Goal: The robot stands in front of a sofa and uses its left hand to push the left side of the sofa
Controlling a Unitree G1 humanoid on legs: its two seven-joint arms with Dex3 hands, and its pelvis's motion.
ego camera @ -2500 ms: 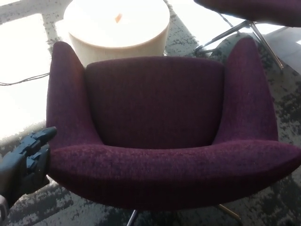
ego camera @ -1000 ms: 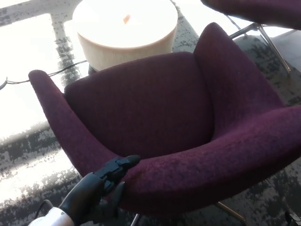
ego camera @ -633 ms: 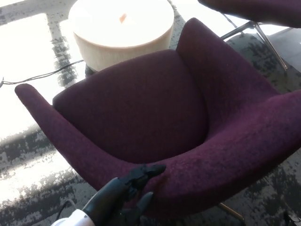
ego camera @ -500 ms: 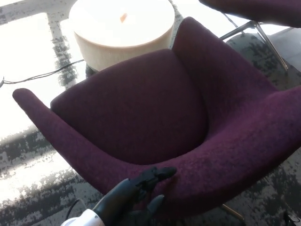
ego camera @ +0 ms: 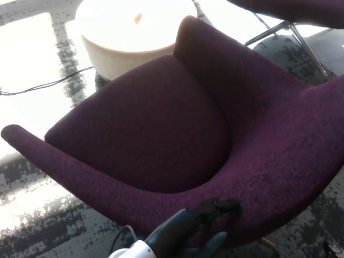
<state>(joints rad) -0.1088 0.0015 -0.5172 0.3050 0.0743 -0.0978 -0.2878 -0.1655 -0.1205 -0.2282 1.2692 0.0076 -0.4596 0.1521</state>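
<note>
Sofa (ego camera: 161, 123) has swung a lot: 2.5 s ago we saw it square-on, now it sits turned, near arm trailing to picture left, back running off to the right. So the push is working; we judge the rotation well underway. Our left hand (ego camera: 201, 228) is pressed against the sofa's near edge at bottom centre, fingers (ego camera: 220, 206) stretched forward and open, gripping nothing. Right hand isn't visible. Mottled grey carpet (ego camera: 32, 236) underneath, round pale table (ego camera: 129, 32) beyond, cable (ego camera: 43, 85) crossing the floor, another chair's metal legs (ego camera: 285, 32) top right.

sofa (ego camera: 161, 123) ahead, round table (ego camera: 129, 32) behind
</note>
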